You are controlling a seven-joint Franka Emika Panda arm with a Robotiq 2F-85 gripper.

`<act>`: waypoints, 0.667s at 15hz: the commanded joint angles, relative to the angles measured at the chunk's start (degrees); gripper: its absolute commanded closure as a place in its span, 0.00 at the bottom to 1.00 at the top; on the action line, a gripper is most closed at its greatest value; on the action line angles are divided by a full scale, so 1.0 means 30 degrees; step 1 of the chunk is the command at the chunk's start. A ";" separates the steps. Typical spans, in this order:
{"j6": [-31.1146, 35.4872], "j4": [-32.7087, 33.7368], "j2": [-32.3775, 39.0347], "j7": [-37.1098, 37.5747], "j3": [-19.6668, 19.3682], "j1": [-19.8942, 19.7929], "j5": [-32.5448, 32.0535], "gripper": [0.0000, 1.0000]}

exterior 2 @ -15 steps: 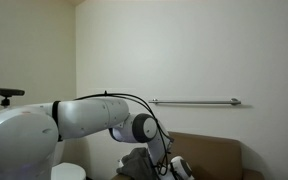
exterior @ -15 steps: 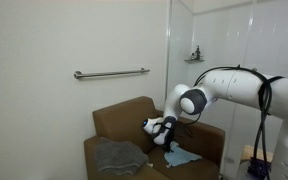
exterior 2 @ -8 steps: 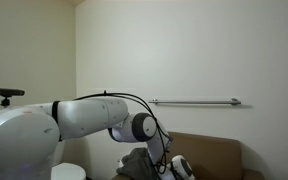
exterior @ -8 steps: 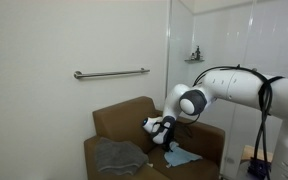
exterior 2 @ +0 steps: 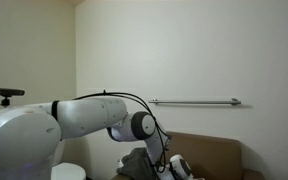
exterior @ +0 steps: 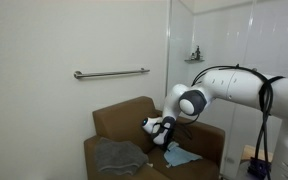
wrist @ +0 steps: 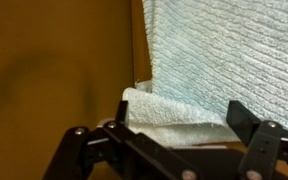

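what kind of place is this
Likely a home-style room, perhaps staged: a brown sofa with a light blue towel on it, a grab rail on the white wall, and a small shelf.

No text, label, brand, number or sign can be read in any of the views.
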 commanded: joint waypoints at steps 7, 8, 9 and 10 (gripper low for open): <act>0.2604 -0.0505 0.0015 -0.2239 -0.0963 0.1107 -0.0555 0.00; 0.3336 -0.0608 0.0030 -0.2172 -0.1224 0.1434 -0.0822 0.00; 0.4276 -0.0908 -0.0165 -0.2024 -0.0949 0.1309 -0.1755 0.00; 0.5008 -0.0937 -0.0146 -0.2389 -0.0914 0.1361 -0.2126 0.00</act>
